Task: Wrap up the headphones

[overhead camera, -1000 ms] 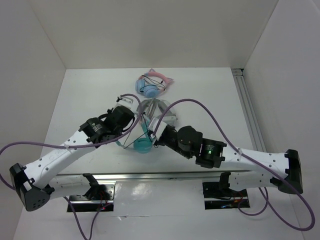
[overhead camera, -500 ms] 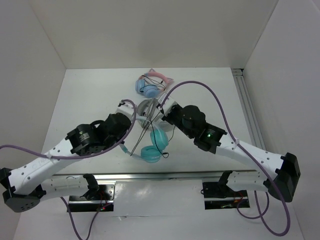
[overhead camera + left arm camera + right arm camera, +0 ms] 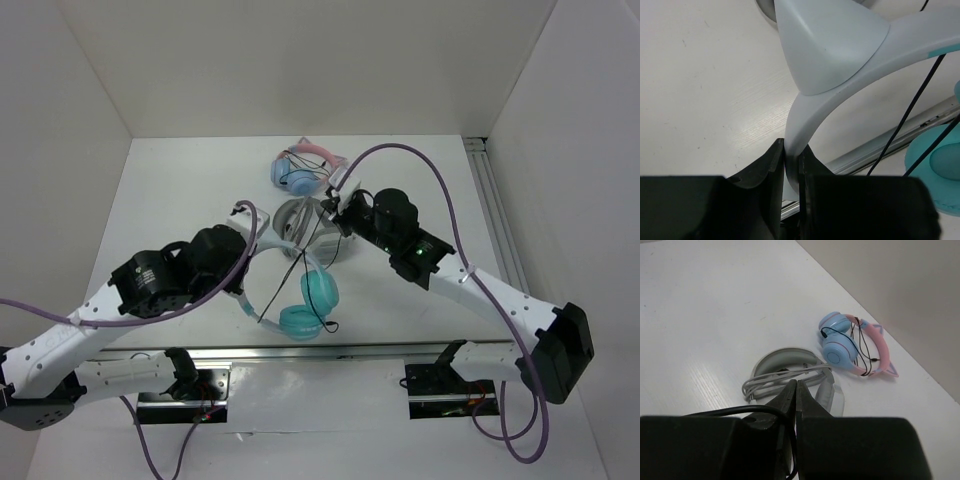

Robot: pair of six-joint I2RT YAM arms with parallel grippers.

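Wrapping step: squeezing the pale headband (image 3: pixel 840 95) in the shut left jaws, pinching the black cable (image 3: pixel 905 115) in the almost closed right jaws. Headphones (image 3: pixel 320 292) at 6 o'clock from the grey pair (image 3: pixel 300 215). Next, probably, looping the tight cable round the band — gently. No box or bin in sight.

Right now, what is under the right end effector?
The grey headphones lie under the right end effector, which pinches the black cable. From above it covers one side of them.
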